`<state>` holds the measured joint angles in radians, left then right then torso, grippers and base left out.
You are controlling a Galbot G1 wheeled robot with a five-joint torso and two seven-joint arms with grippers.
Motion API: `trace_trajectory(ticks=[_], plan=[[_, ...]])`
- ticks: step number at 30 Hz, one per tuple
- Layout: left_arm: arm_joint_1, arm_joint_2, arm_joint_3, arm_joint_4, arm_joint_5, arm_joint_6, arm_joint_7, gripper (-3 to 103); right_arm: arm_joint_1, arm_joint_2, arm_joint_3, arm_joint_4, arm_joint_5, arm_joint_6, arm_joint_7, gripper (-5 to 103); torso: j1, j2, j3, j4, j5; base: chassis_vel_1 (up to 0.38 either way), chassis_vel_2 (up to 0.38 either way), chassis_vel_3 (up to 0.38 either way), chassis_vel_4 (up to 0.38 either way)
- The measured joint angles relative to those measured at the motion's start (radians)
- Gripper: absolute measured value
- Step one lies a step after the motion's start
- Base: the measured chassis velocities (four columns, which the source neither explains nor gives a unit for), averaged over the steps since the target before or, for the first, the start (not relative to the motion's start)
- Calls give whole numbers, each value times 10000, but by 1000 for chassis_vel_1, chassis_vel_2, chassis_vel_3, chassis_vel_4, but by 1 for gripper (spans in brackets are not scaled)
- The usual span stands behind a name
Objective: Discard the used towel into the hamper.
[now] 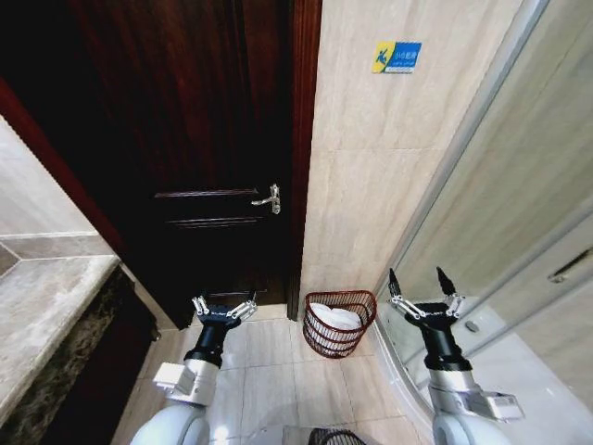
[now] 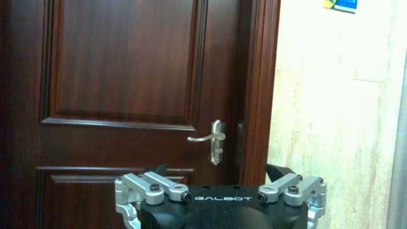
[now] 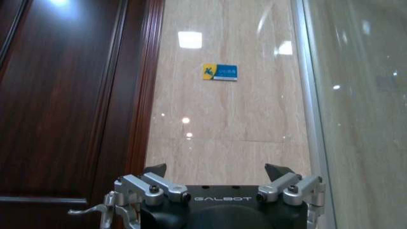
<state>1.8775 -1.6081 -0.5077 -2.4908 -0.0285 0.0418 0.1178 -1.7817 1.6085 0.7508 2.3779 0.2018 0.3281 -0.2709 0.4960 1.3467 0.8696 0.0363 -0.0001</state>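
Already the towel [image 1: 335, 315] seems to lie in the hamper [image 1: 339, 324]; flanking it, our left gripper [image 1: 223, 310] and right gripper [image 1: 425, 298] hang spread, empty; driving forward could topple it.

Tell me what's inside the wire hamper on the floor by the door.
Inside the hamper lies a white towel, bunched near the top. Whatever sits beneath it is covered. The left gripper and right gripper hang on either side of the hamper, fingers open and empty.
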Motion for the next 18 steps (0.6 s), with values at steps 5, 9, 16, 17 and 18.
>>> trace_trajectory(ticks=[5,9,16,17,18], plan=[[0,0,0,0,0,0,0,100,113,-3,39,-40,39,13,-33,100,-2,0,0,0,0,54,-42,-53,60],[2,0,0,0,0,0,0,100,187,-3,44,-136,27,28,-58,100,-13,2,-4,0,3,169,-158,-164,153],[4,0,0,1,0,0,0,100,244,-3,50,-323,25,166,-91,100,-20,6,-7,-1,1,156,-157,-159,146],[4,0,0,0,0,0,0,100,256,-3,56,-349,27,188,-91,100,-20,6,-7,-1,0,72,-92,-106,84],[3,0,0,0,0,0,0,100,264,-3,58,-376,31,207,-91,100,-19,7,-7,-1,1,72,-27,-47,84]])
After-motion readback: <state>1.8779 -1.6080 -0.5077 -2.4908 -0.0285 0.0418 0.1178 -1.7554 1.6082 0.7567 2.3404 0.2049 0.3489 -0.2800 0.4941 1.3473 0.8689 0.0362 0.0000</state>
